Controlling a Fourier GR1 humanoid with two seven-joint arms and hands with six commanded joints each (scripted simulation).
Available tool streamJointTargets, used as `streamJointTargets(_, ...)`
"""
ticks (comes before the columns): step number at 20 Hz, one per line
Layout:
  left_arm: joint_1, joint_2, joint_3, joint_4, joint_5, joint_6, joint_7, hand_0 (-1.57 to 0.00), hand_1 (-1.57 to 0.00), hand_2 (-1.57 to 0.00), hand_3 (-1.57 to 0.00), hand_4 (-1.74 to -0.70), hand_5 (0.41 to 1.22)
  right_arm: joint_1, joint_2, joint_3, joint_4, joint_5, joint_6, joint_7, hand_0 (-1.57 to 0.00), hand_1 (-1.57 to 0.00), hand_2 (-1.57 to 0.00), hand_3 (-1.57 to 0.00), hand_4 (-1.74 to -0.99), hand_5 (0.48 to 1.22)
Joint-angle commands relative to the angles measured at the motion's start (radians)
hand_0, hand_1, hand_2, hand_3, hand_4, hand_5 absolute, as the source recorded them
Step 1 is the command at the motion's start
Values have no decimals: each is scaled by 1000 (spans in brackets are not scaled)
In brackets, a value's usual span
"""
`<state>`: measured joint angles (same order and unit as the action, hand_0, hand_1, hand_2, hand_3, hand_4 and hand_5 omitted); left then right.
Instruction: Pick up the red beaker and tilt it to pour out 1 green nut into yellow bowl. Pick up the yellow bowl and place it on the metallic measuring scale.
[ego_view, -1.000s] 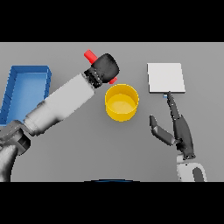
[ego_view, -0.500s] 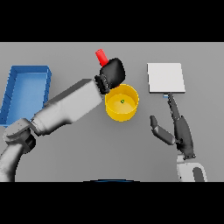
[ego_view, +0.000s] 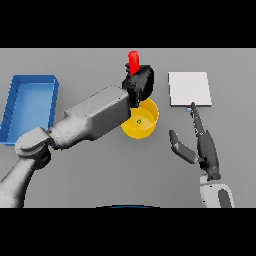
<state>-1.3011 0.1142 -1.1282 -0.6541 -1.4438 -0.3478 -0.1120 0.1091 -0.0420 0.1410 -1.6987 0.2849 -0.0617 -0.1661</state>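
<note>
The red beaker (ego_view: 133, 61) sticks up from my left hand (ego_view: 140, 84), whose fingers are curled round it just above the far rim of the yellow bowl (ego_view: 145, 124). One green nut (ego_view: 139, 121) lies on the bowl's floor. My left forearm covers the bowl's left side. The metallic measuring scale (ego_view: 189, 88), a flat pale square, lies to the right of the bowl. My right hand (ego_view: 204, 147) rests open on the table right of the bowl, fingers straight and pointing toward the scale's near edge.
A blue tray (ego_view: 29, 106) sits at the table's left side, beyond my left elbow.
My left hand has carried the red beaker rightward from the bowl's far left to over its far rim. A green nut now shows in the bowl. The right hand has moved slightly left.
</note>
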Motion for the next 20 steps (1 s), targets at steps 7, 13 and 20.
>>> streamJointTargets(7,-145,55,100,67,39,45,-75,-1571,-1571,-1571,-1571,-1726,1221,3,-12,8,-5,24,-1,11,1,1,1,1,-1030,682)
streamJointTargets(13,-255,130,348,222,197,79,-46,-1571,-1571,-1571,-1290,-1729,1221,6,-12,2,-4,7,2,-8,1,1,1,1,-1001,683)
streamJointTargets(20,-247,291,721,353,485,140,166,-1571,-1571,-1571,-1454,-1738,1221,-16,10,4,22,-13,5,1,1,1,1,1,-1004,668)
